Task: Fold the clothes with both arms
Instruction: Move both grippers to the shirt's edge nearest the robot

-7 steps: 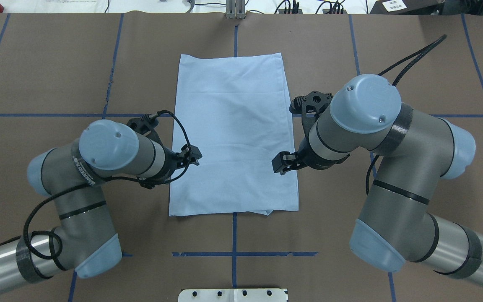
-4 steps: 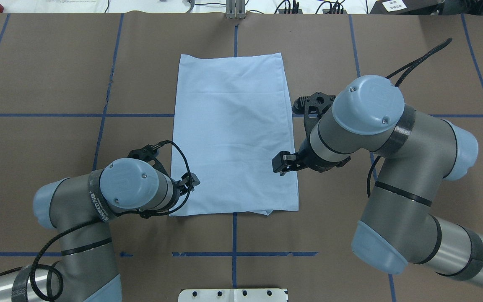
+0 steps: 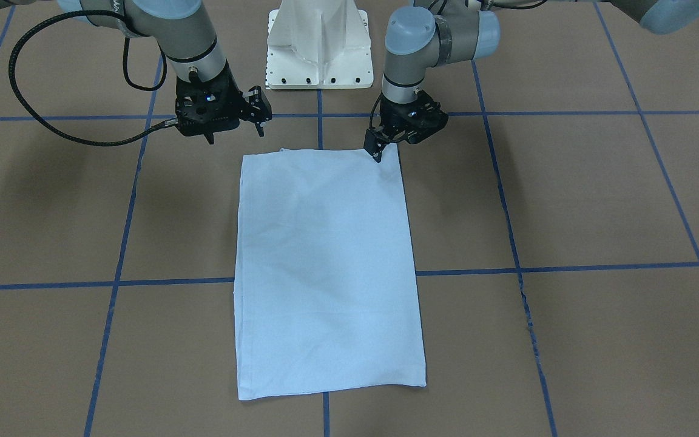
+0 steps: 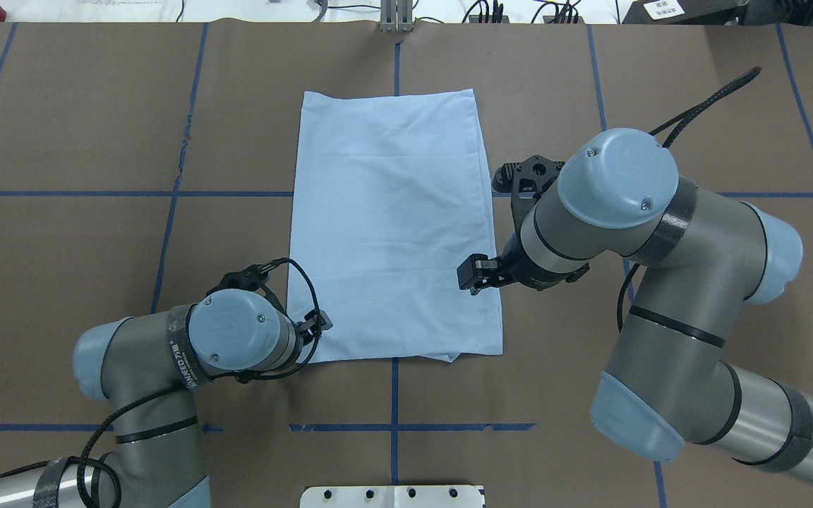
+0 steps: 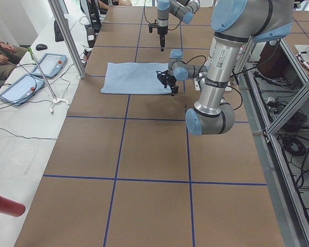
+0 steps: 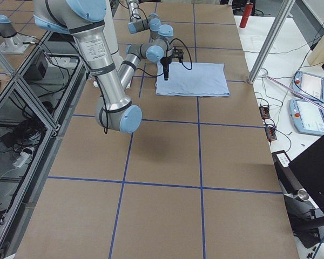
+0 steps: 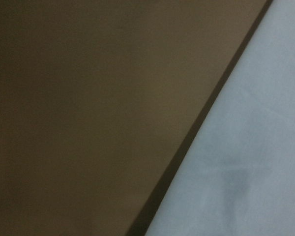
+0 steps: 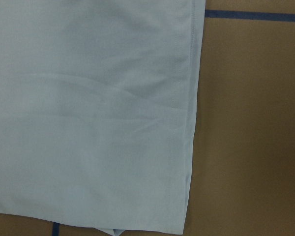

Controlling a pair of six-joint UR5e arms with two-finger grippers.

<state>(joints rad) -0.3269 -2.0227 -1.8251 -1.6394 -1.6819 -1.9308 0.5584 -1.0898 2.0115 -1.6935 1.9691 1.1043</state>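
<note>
The light blue T-shirt (image 4: 392,212) lies flat on the brown table, folded into a long rectangle; its collar and print are hidden. My left gripper (image 4: 320,324) is low at the shirt's near-left corner, its tip on the corner in the front-facing view (image 3: 377,155), and it looks open. The left wrist view shows only the shirt's edge (image 7: 246,162) very close. My right gripper (image 4: 472,274) hovers open above the shirt's right edge, short of the near-right corner; it also shows in the front-facing view (image 3: 260,115). The right wrist view looks down on that corner (image 8: 88,108).
The white pedestal base (image 3: 319,54) stands at the robot's side of the table. Blue tape lines (image 4: 392,427) cross the brown cover. A side bench with tablets (image 5: 49,64) and a metal post (image 5: 67,36) runs along the far edge.
My left arm has pulled back along the shirt's left edge, from mid-length to the near-left corner, and has come down low. My right arm has stayed almost still.
</note>
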